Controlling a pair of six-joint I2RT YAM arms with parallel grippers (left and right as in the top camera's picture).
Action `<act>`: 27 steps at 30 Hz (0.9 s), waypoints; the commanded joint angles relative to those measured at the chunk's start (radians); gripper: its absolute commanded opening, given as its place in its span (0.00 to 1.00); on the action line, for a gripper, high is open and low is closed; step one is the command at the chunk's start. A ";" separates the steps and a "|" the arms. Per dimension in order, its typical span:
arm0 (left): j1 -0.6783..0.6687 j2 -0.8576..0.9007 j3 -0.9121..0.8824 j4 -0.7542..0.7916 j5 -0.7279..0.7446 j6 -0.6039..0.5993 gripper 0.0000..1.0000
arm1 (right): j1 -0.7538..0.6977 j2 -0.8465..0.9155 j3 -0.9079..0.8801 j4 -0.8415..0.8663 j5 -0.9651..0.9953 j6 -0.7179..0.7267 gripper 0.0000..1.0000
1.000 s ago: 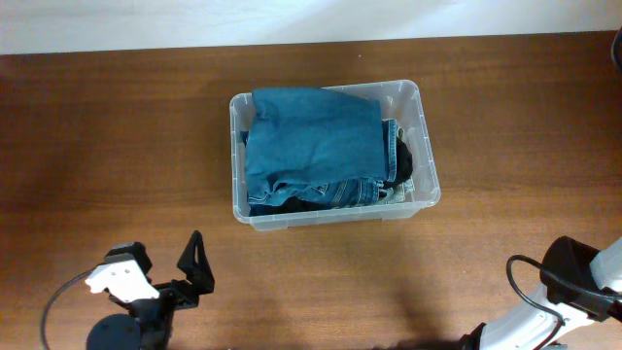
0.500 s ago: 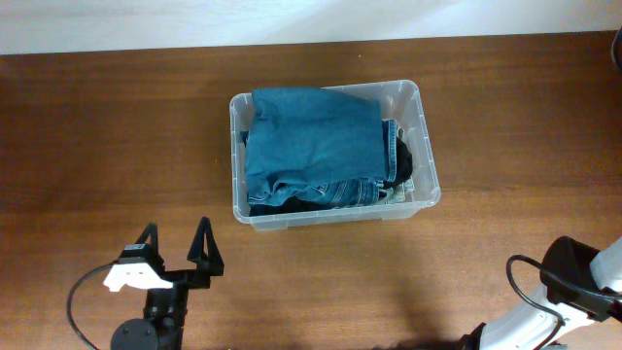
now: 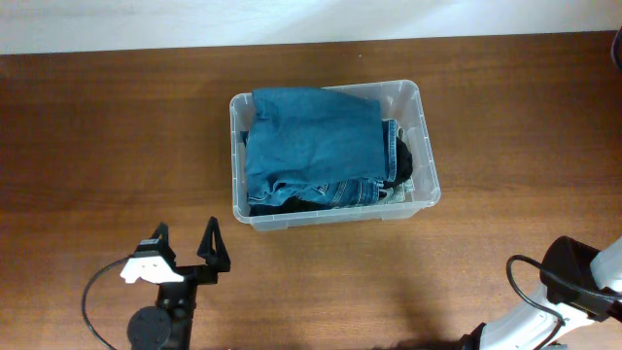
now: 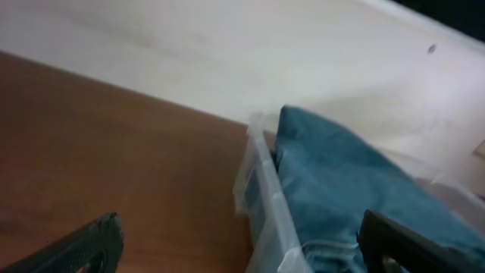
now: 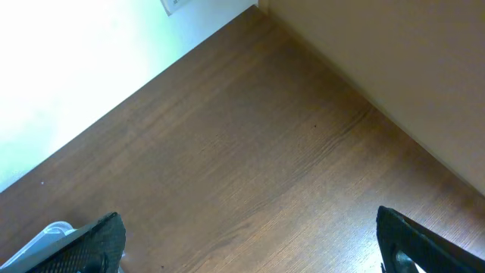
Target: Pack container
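The container [image 3: 425, 119] is a clear plastic tub in the middle of the brown table, filled with folded blue denim [image 3: 311, 141] and some darker cloth on its right side. My left gripper [image 3: 187, 247] is open and empty, near the table's front left, in front of the tub's left corner. In the left wrist view the tub's rim [image 4: 264, 176] and the denim [image 4: 341, 182] show between my open fingers [image 4: 244, 246]. My right gripper [image 5: 250, 243] is open and empty above bare table; only its arm base [image 3: 578, 277] shows overhead.
A pale wall [image 3: 292, 19] runs along the table's far edge. A black cable loop [image 3: 102, 301] hangs by the left arm and another [image 3: 525, 282] by the right arm. A clear tub corner [image 5: 49, 231] shows at the right wrist view's lower left.
My left gripper has turned slightly and has moved a little right and forward. The tub, the denim and the right arm have not moved.
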 commanded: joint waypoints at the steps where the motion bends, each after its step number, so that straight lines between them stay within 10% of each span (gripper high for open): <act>1: 0.003 -0.010 -0.045 0.005 0.002 -0.002 0.99 | -0.003 -0.011 -0.002 -0.006 0.005 0.000 0.98; 27: 0.003 -0.010 -0.060 0.017 0.007 0.092 0.99 | -0.003 -0.011 -0.002 -0.006 0.005 0.000 0.98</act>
